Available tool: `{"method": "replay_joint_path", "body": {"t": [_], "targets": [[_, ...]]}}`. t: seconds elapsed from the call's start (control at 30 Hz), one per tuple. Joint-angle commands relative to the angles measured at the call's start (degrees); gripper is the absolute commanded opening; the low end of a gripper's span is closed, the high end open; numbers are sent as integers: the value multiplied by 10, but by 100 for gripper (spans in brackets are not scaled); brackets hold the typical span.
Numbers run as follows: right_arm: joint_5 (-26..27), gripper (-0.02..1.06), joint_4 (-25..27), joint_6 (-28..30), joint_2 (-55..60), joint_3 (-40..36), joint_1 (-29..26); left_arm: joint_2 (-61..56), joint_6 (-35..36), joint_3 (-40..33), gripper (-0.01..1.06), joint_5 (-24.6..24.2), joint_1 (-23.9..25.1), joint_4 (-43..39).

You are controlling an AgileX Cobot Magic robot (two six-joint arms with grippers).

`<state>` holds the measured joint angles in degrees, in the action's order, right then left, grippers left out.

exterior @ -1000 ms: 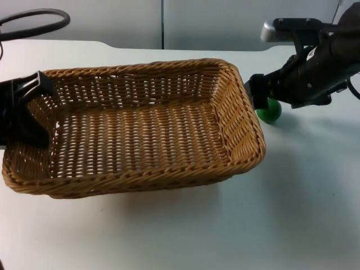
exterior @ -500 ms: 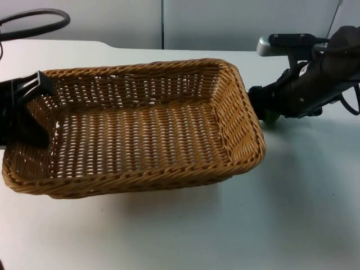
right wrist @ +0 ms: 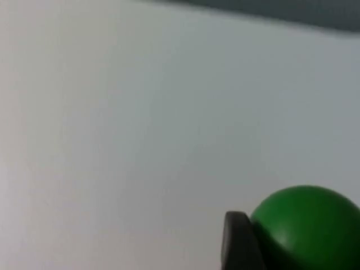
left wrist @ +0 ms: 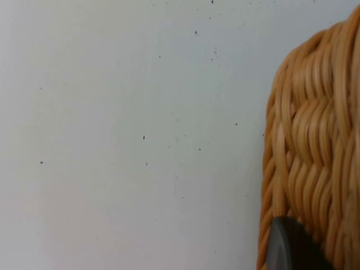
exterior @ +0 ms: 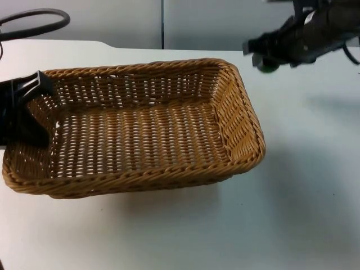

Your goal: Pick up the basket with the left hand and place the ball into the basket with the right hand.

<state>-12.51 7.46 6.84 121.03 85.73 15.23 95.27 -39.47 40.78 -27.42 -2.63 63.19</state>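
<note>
The right gripper [exterior: 262,58] is gripping the one green ball [exterior: 268,66] between its fingers, clear of the table top [exterior: 304,191], up beside the far right corner of the single wicker basket [exterior: 135,132]; the basket's open well is lying toward the left arm from the ball, its long axis running from arm to arm, so I judge the carry is heading that way (the right arm is much the nearer to the ball). In the right wrist view the ball [right wrist: 306,225] is pressing against a black fingertip [right wrist: 239,239]. The left gripper [exterior: 25,107] is clamping the basket's left end wall; a fingertip [left wrist: 289,247] is lying on the weave [left wrist: 312,140].
</note>
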Motion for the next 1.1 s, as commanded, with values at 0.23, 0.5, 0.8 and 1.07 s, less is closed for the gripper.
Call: {"method": "replay_joint_path", "body": {"t": [0.23, 0.5, 0.8, 1.07], "targets": [[-311, 0, 183, 215, -60, 113, 67, -8, 6, 0, 0, -8, 2, 44], [-411, 0, 271, 322, -58, 113, 153, -8, 6, 0, 0, -12, 2, 43], [-408, 0, 267, 321, -50, 112, 207, -8, 29, 0, 0, -53, 2, 44], [-413, 0, 239, 286, -16, 112, 208, -8, 41, 0, 0, -85, 2, 45]]}}
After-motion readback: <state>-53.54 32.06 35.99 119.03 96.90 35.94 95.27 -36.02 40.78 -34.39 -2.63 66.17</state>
